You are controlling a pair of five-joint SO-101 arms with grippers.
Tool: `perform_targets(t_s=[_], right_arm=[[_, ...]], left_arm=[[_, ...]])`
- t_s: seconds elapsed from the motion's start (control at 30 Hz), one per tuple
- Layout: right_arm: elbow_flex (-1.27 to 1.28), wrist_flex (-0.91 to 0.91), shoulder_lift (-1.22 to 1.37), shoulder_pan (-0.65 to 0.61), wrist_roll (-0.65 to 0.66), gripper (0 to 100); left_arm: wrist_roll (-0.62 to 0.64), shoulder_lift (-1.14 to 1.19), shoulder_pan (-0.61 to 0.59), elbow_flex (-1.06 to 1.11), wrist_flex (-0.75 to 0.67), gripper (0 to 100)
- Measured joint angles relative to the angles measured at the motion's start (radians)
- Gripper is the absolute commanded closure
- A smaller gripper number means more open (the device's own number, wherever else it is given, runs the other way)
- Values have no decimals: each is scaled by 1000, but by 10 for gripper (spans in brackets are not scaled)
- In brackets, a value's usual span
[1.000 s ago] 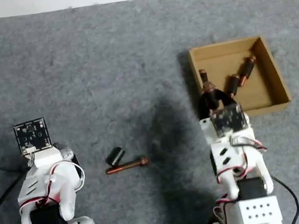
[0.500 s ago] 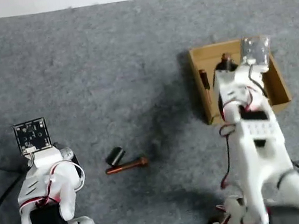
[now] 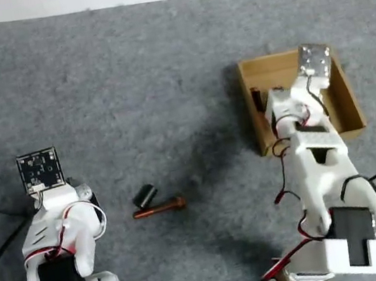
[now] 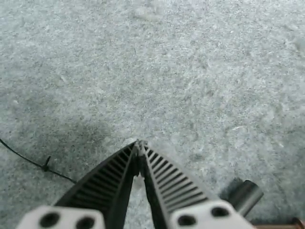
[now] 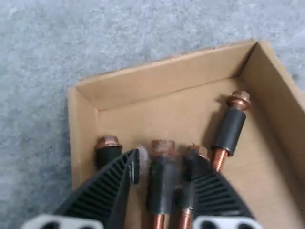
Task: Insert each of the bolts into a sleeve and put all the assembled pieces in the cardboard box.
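Two arms, high view: right arm [image 3: 313,147] has swung out over the cardboard box [image 3: 277,59], so a drop-off looks under way; one bolt [image 3: 160,207] and sleeve [image 3: 144,195] lie unjoined on the counter [image 3: 159,58], well left.
Left wrist view: left hand [image 4: 138,149] pinched closed, empty; thin cable [image 4: 28,162] nearby.
Right wrist view: right hand [image 5: 163,162] partly open, gripping nothing, straddling an assembled piece [image 5: 159,191] in the box; others crowd beside it.

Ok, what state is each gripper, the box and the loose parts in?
Cardboard box: open-topped, assembled pieces lying inside.
Right gripper: open, over the box.
Left gripper: shut, empty.
Bolt: loose on the table, unsleeved.
Sleeve: lying beside the bolt, empty.
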Motion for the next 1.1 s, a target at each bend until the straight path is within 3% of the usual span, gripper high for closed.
perform_targets(t_s=[0.3, 0.47, 0.63, 0.83, 1.0, 1.1], right_arm=[[-5, -2, -18, -14, 0, 807], [86, 63, -212, -98, 0, 807], [259, 110, -488, -258, 2, 807], [437, 239, -801, -546, 209, 807], [462, 399, -882, -815, 310, 812], [459, 427, -884, -902, 334, 841]], left_arm=[[0, 0, -9, 0, -2, 995], [-2, 0, -9, 0, -2, 995], [-2, 0, -9, 3, -17, 995], [-2, 0, -8, 23, -60, 995], [-2, 0, -43, 23, -66, 995], [-2, 0, -91, 23, -68, 995]])
